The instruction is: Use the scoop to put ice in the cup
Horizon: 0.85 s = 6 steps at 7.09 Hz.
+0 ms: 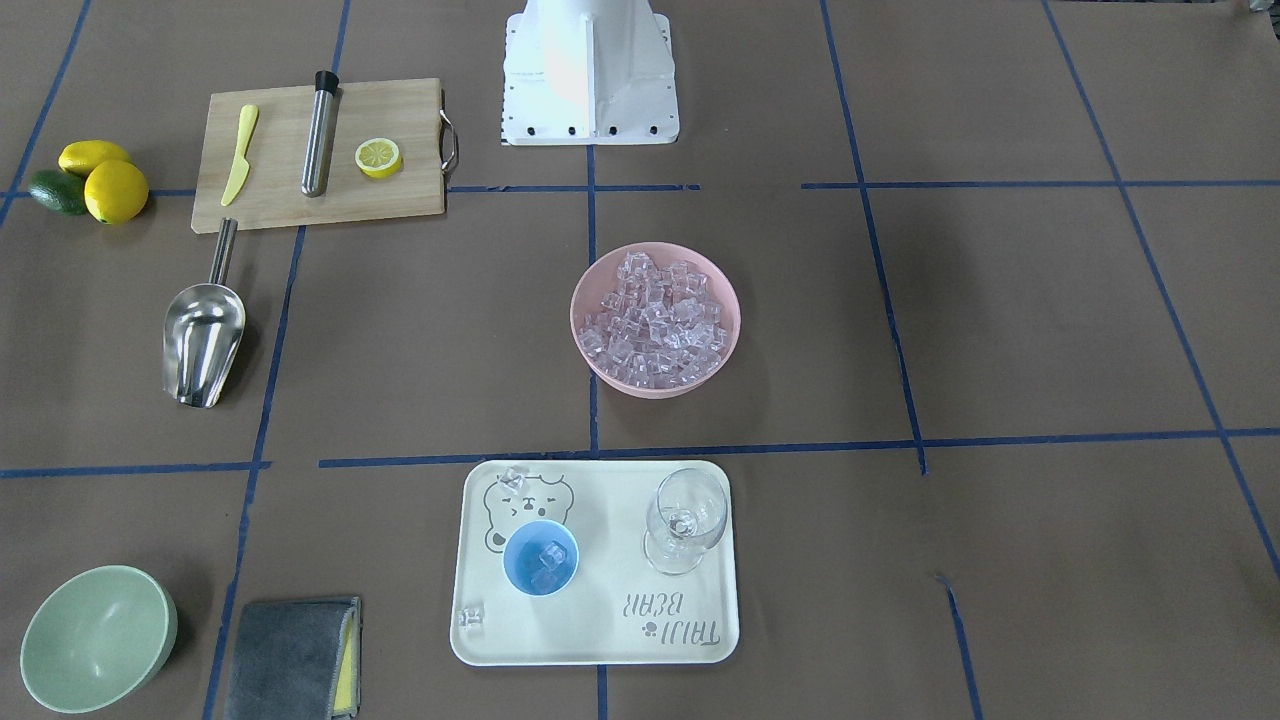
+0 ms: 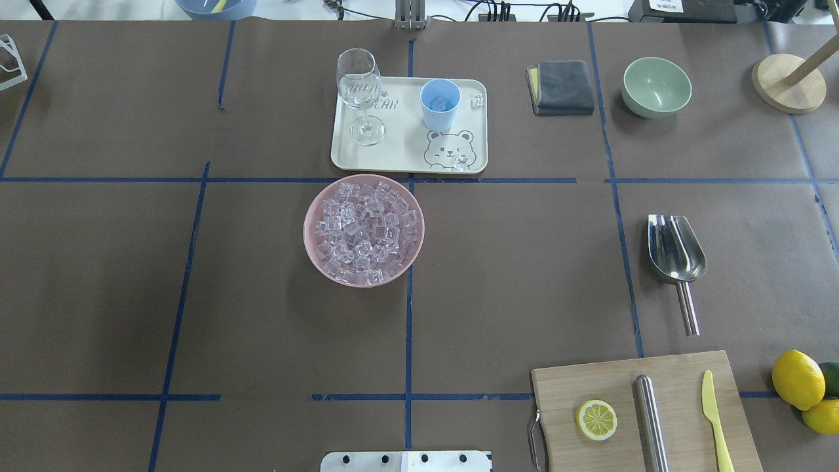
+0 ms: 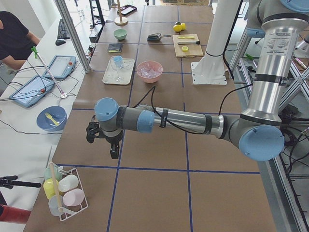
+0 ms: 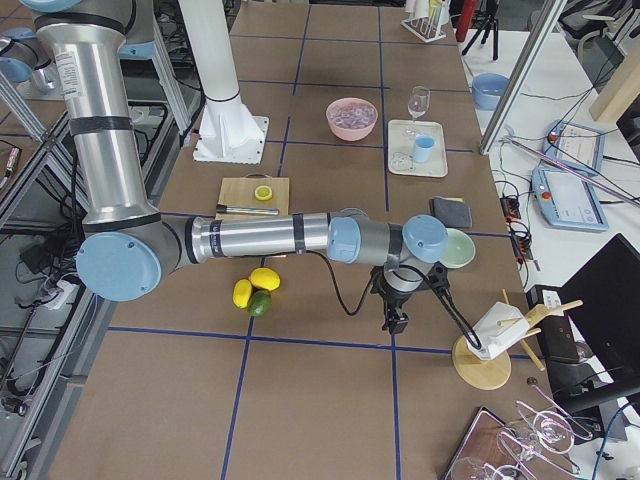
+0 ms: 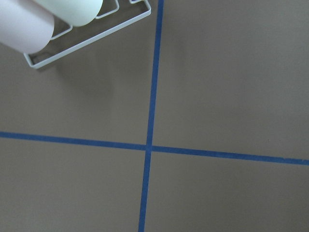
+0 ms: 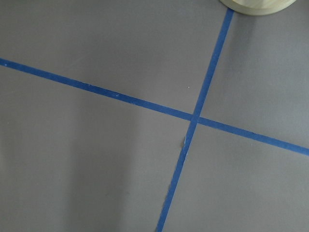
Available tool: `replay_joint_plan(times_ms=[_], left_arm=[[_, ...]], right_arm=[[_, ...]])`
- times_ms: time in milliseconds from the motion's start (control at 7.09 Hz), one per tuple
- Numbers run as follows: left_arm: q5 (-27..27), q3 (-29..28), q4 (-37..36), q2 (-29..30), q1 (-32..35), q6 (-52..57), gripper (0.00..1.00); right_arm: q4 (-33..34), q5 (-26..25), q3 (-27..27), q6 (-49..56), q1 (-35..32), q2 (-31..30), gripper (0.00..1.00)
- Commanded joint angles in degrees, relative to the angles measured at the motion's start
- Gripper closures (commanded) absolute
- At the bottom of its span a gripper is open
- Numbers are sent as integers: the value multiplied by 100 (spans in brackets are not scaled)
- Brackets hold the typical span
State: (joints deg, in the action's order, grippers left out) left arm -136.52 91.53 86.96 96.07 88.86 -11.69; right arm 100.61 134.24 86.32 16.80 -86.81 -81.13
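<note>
Ice [image 2: 364, 231] piled in pink bowl [image 2: 307, 231], few cubes in cup [image 2: 439, 108] on tray [image 2: 400, 147], scoop [image 2: 675, 249] lying flat far right. Left gripper [image 3: 104, 142], right gripper [image 4: 400, 305] out at table ends, both empty, can't tell if fingers released or clenched.

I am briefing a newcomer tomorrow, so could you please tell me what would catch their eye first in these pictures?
The pink bowl heaped with ice at the table's middle draws the eye first. Just past it, away from the robot, a tray carries a blue cup holding a few cubes and a wine glass. The shiny scoop lies on the robot's right, by the cutting board.
</note>
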Motion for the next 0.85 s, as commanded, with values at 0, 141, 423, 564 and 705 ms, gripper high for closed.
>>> replay_joint_plan(times_ms=[0,141,423,564,705], left_arm=[[2,662,-923,-229,26,0,0],[-15,638,-883,-395,-9,0,0],[-76,298,-542,-414,-18,9,0],[-94,130,-52,-440,-18,9,0],[-86,102,240,-545,-18,35,0]], right_arm=[[-111,-12,-202,-220,-2,-17,0],[-111,-12,-186,-230,6,-8,0],[-103,14,-203,-239,6,-8,0],[-111,14,-168,-230,6,-8,0],[-111,14,-150,-230,15,0,0]])
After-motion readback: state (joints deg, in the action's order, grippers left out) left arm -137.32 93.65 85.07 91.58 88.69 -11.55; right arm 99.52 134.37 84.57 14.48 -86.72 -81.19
